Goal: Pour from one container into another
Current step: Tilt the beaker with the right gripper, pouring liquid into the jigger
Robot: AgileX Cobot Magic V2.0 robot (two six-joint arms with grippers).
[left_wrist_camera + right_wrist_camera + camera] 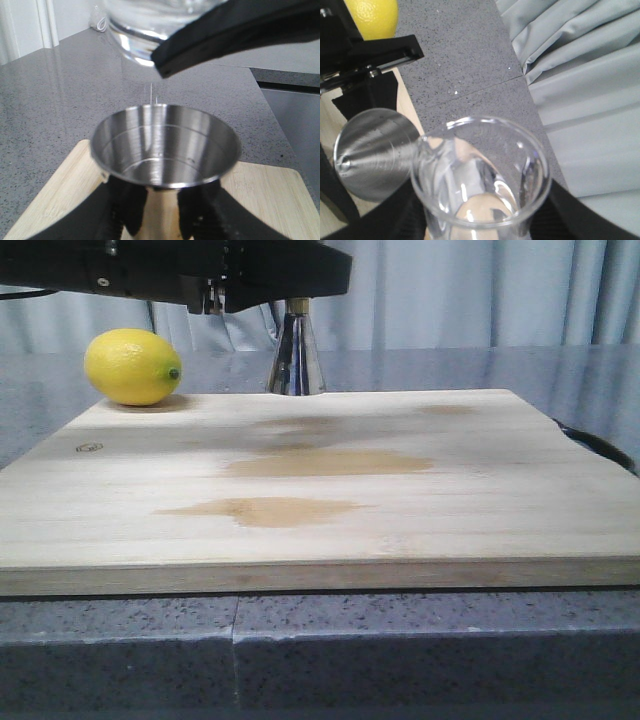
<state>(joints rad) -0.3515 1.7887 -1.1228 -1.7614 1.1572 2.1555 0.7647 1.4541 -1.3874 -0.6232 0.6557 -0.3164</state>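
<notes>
The steel jigger is held in the air above the board, its upper cone hidden in the front view behind black arm parts. My left gripper is shut on the jigger's narrow waist, below its open cup. The clear glass beaker hangs tilted just above that cup, and a thin thread of liquid drops from it toward the cup. My right gripper is shut on the beaker, whose lip points at the jigger. Both right fingers show beside the glass.
A yellow lemon lies on the back left corner of the pale wooden board. The board rests on a grey speckled counter. A black cable curves past the board's right edge. Curtains hang behind.
</notes>
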